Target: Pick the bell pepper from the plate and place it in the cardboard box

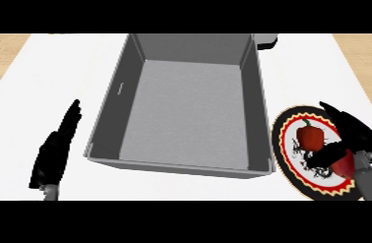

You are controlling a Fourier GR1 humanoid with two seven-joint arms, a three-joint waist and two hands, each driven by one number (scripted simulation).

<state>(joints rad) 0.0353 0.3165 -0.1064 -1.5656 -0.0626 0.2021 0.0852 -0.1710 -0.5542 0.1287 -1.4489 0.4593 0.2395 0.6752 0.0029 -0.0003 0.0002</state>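
Bell pepper (312, 136) on plate (287, 123), right hand (347, 138) around it

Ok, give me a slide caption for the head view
Right hand closing around the bell pepper on its plate, beside the grey box.

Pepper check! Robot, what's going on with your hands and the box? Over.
Right hand open around bell pepper, pepper on plate. Left hand open, resting left of box. Box holds nothing, path clear.
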